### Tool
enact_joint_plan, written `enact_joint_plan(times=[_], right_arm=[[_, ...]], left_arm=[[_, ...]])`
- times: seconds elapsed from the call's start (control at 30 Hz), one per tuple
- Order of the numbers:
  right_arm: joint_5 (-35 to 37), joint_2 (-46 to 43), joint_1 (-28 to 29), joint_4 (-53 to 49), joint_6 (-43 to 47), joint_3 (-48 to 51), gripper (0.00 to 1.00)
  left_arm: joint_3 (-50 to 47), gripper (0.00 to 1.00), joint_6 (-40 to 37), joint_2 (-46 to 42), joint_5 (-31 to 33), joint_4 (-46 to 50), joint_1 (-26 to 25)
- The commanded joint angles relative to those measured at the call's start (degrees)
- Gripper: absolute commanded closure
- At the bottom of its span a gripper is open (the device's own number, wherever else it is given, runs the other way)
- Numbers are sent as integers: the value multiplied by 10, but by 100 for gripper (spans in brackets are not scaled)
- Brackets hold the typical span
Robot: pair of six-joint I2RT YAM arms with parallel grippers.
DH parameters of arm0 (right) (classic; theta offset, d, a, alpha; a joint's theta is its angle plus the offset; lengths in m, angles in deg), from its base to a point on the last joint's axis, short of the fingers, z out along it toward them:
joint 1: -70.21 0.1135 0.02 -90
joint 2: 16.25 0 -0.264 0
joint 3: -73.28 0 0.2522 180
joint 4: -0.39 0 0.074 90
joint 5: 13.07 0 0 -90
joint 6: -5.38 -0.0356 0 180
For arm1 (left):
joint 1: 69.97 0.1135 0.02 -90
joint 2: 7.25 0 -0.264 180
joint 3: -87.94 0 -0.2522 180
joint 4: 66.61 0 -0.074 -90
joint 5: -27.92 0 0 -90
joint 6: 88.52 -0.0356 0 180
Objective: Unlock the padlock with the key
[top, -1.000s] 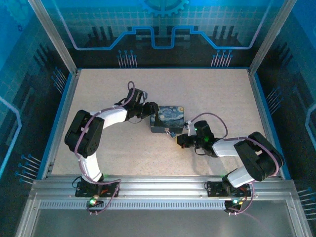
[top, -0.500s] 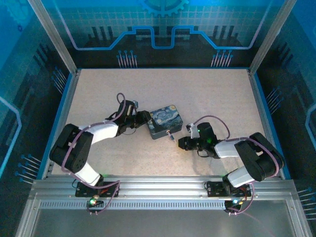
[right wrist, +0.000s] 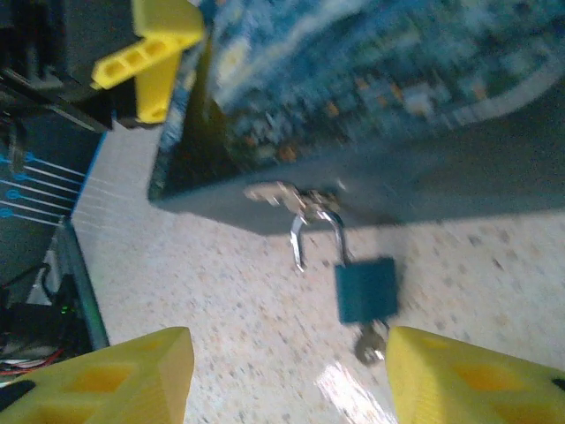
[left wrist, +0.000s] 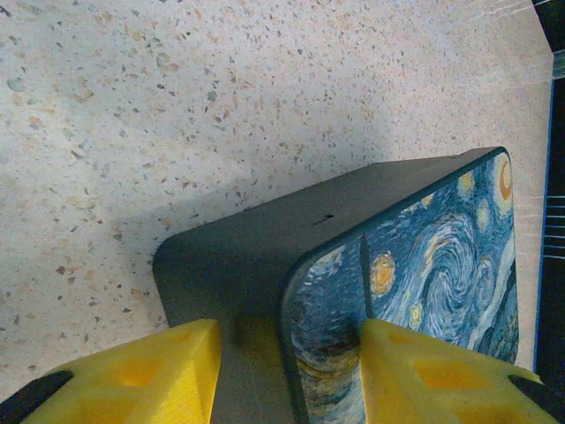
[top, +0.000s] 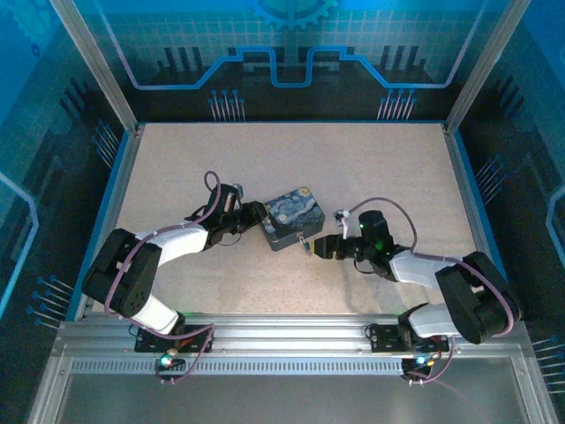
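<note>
Right end effector (right wrist: 287, 353): agape, empty
Padlock (right wrist: 365, 289): just ahead, small, rigid, likely swings
Key (right wrist: 371, 343): thin, slippery; pinch bow
Left end effector (left wrist: 287, 340): clamping tin (left wrist: 424, 256)

Overhead camera looks down; both wrist cameras face the shared tin (top: 294, 217) closely.

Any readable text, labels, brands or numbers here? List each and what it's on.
No readable text anywhere.
On the tin: painted swirling night sky, no lettering.
On the padlock: blue body blurred, any stamp too soft to read.
On the back wall: gear and circuit-line graphics, no words.
</note>
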Motion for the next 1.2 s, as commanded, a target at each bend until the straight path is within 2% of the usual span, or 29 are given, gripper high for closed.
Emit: enact_joint_plan(times=[0.0, 0.27, 0.4, 0.5, 0.83, 0.93, 1.17], right_arm=[[-31, 47, -12, 17, -1, -55, 40], [-77, 174, -29, 71, -14, -144, 39], [-91, 173, -30, 122, -27, -109, 28], [-107, 165, -32, 124, -12, -82, 26], [-145, 187, -48, 135, -6, -72, 28], [-149, 199, -47, 78, 8, -102, 30], [-156, 235, -44, 121, -10, -109, 35]], left_arm=[[-21, 55, 5, 2, 19, 67, -8], [-22, 55, 9, 2, 18, 67, -14], [-23, 55, 11, 1, 20, 68, -16], [-20, 55, 9, 2, 20, 69, -16], [-15, 55, 8, 6, 18, 69, -17], [-15, 55, 8, 6, 17, 69, -16], [-15, 55, 11, 5, 17, 68, -17]])
